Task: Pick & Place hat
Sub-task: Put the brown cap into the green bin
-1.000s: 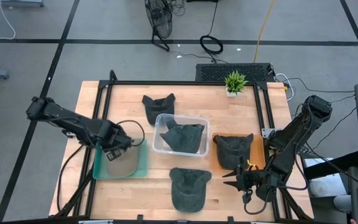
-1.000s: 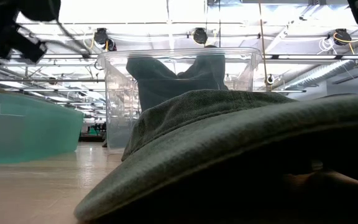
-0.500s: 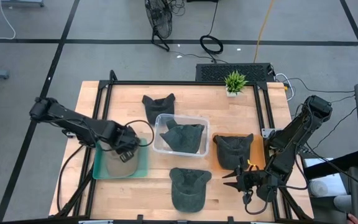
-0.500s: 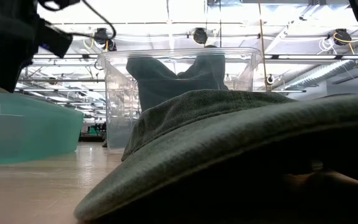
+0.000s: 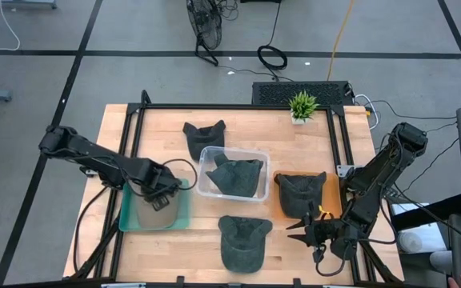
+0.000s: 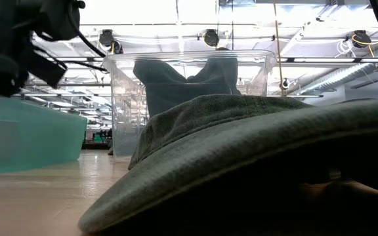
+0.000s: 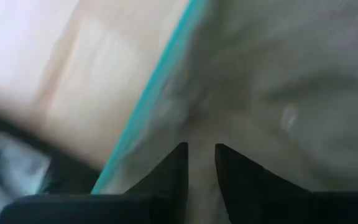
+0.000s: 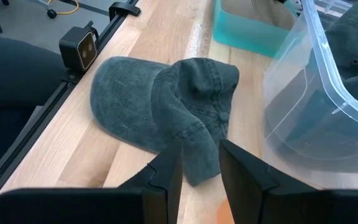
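Dark grey-green caps lie about the table: one by the near edge [image 5: 242,242] [image 8: 166,109] [image 6: 254,151], one on an orange mat [image 5: 300,192], one toward the far edge [image 5: 204,136], and one inside the clear bin [image 5: 234,174] [image 6: 182,82]. My left gripper [image 5: 163,198] [image 7: 201,155] [image 6: 12,59] hovers over the right part of the teal bin [image 5: 123,216] [image 7: 160,87], with its fingers narrowly apart and nothing between them. My right gripper [image 5: 292,233] [image 8: 201,158] waits near the table's near edge, to the right of the near cap. It is open and points at that cap.
The clear bin [image 5: 250,154] [image 8: 303,106] stands mid-table between the teal bin and the orange mat. A small potted plant [image 5: 302,104] sits at the far edge. Black frame rails run along the table's sides. Bare wood shows at the near left and far right.
My left gripper has moved toward the table's right, across the teal bin toward the clear bin, and has come lower into the low view. The caps and my right arm have stayed where they were.
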Controlling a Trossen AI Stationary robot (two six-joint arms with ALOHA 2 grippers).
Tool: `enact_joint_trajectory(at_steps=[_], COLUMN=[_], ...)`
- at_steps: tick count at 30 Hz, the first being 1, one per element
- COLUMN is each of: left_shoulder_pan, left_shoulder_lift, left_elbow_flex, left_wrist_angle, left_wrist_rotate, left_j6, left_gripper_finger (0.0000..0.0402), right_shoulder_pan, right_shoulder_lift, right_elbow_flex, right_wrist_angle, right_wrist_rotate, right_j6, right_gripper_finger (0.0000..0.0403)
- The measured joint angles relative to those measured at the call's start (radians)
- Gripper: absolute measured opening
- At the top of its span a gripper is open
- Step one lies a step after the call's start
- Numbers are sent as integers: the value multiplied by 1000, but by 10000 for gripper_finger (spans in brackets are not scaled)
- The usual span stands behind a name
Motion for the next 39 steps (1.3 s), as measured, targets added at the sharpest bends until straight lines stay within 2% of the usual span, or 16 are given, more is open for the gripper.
enact_joint_trajectory(at_steps=[6, 11, 22, 27, 36, 39], left_shoulder_pan=[3, -16, -51, -51, -51, -45], left_shoulder_lift=[-46, -72, -62, -62, -63, -63], left_elbow_flex=[134, 167, 67, -11, -10, -9], left_wrist_angle=[-210, -223, -226, -195, -187, -190], left_wrist_rotate=[-47, -47, 33, 116, 98, 102], left_j6=[-29, -109, -219, -229, -246, -206], left_gripper_finger=[90, 90, 90, 90, 90, 90], right_shoulder_pan=[-2, 6, 6, 6, 6, 6], right_shoulder_lift=[0, 0, 0, 0, 0, 0], right_elbow_flex=[0, 0, 0, 0, 1, 1], right_wrist_angle=[0, 0, -1, -1, -3, -3], right_wrist_rotate=[0, 0, -1, -1, -1, -1], right_j6=[4, 7, 16, 26, 26, 26], right_gripper_finger=[93, 93, 93, 93, 93, 93])
